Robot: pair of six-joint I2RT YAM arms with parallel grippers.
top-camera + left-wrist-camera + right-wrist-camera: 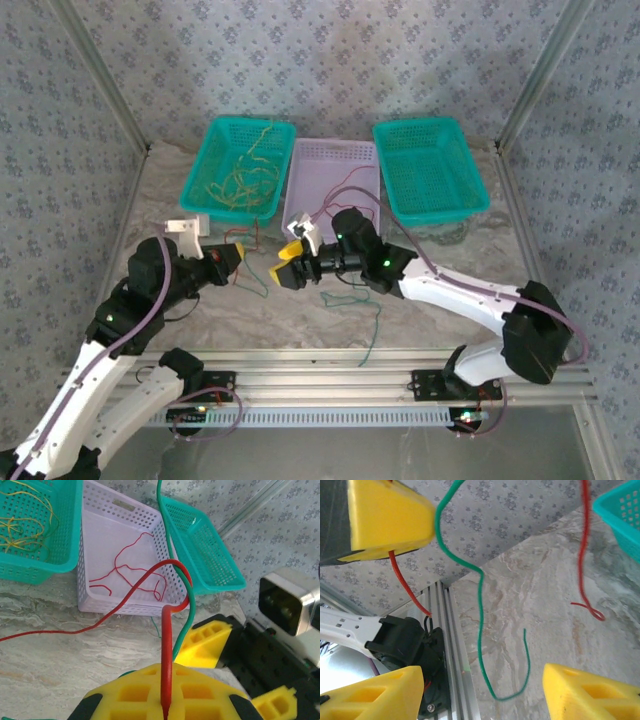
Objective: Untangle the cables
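While left fingers (125,695) clamp the red cable (166,655), green cable (481,630) twists round it above tabletop (250,322) | right fingers (385,695) spread wide, holding nothing | yellow-orange cables (240,178) lie in teal basket (215,130), second red cable (352,185) in lilac basket (335,148) | judged partway: red/green pair left to separate.

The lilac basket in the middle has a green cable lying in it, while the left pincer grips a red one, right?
Not quite. The loose cable lying in the lilac basket is red, not green, as the left wrist view shows. The left pincer does grip a red one, the held cable.
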